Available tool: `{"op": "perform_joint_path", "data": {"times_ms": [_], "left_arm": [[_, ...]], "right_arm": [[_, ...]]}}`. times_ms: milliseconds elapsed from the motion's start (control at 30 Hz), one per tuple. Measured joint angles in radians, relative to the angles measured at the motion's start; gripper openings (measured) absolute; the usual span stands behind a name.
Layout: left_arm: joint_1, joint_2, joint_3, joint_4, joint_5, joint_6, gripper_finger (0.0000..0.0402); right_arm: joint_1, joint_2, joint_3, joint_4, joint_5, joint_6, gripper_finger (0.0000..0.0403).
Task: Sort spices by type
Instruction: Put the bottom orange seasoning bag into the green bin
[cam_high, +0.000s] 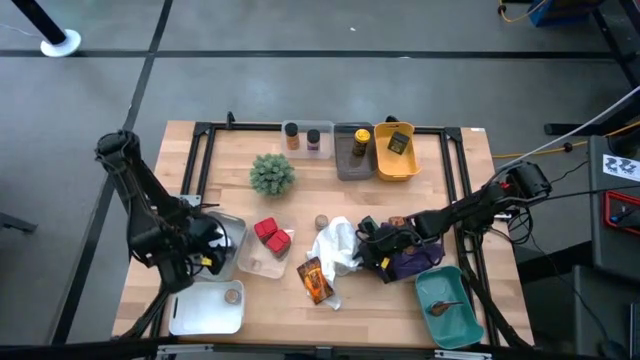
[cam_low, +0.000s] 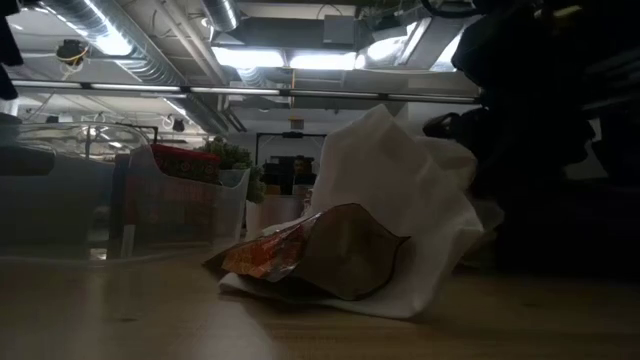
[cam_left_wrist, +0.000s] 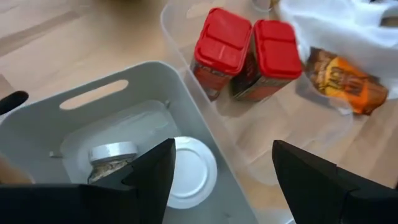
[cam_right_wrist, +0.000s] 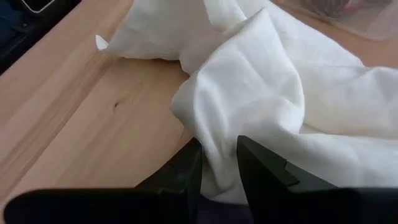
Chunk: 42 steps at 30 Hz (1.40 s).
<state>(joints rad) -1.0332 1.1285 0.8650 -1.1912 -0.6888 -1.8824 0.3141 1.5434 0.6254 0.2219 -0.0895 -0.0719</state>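
- Over the grey bin (cam_left_wrist: 37, 124) at the desk's left, the left gripper (cam_left_wrist: 221, 171) hangs with its fingers (cam_left_wrist: 155, 171) spread wide and empty.
- Inside that bin lie a white disc (cam_left_wrist: 193, 171) and a silver-capped jar (cam_left_wrist: 112, 158).
- Beside the bin, a clear tub (cam_high: 262, 262) holds two red tins (cam_left_wrist: 249, 56) standing side by side.
- Just beyond the tub, an orange packet (cam_left_wrist: 345, 78) lies on the desk (cam_high: 300, 320), partly on the white cloth (cam_high: 335, 248).
- Right of centre, the right gripper (cam_right_wrist: 217, 162) sits low at the cloth's edge; its fingers (cam_right_wrist: 261, 165) are nearly closed, with cloth in the narrow gap between them.
- A purple cloth (cam_high: 415, 265) lies under that arm.
- At the far edge stand a brown jar (cam_high: 291, 135) and a purple jar (cam_high: 314, 138), then a grey bin (cam_high: 350, 165) and a yellow bin (cam_high: 395, 165), each with spices.
- A green plant (cam_high: 271, 173) sits mid-desk; a teal bin (cam_high: 450, 305) is near right.
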Motion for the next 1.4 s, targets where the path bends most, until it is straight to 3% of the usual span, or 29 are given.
{"op": "perform_joint_path", "data": {"times_ms": [367,500,833,933,1033,1233,1400], "left_arm": [[0.002,-0.036,0.000,0.009,-0.043,0.032,0.0251],[0.007,-0.036,0.000,0.065,-0.115,0.032,0.0251],[0.082,-0.035,0.000,0.153,-0.149,0.056,0.0251],[0.114,-0.018,0.000,0.240,-0.229,0.197,0.0251],[0.154,0.014,0.000,0.433,-0.287,0.458,0.0251],[0.236,0.091,0.000,0.899,-0.277,1.002,0.0251],[0.305,0.142,0.000,1.097,-0.173,1.280,0.0251]], "right_arm": [[0.000,-0.017,0.185,-0.331,0.000,0.000,0.0103],[0.000,-0.017,0.266,-0.452,0.000,0.000,0.0103],[0.000,-0.017,0.439,-0.710,0.002,0.000,0.0103],[0.000,-0.017,0.473,-0.768,0.002,0.000,0.0103],[0.000,-0.017,0.493,-0.799,0.002,0.000,0.0103],[0.000,-0.017,0.495,-0.814,0.002,0.051,0.0103],[0.001,-0.017,0.495,-0.844,-0.009,0.092,0.0103]]}}
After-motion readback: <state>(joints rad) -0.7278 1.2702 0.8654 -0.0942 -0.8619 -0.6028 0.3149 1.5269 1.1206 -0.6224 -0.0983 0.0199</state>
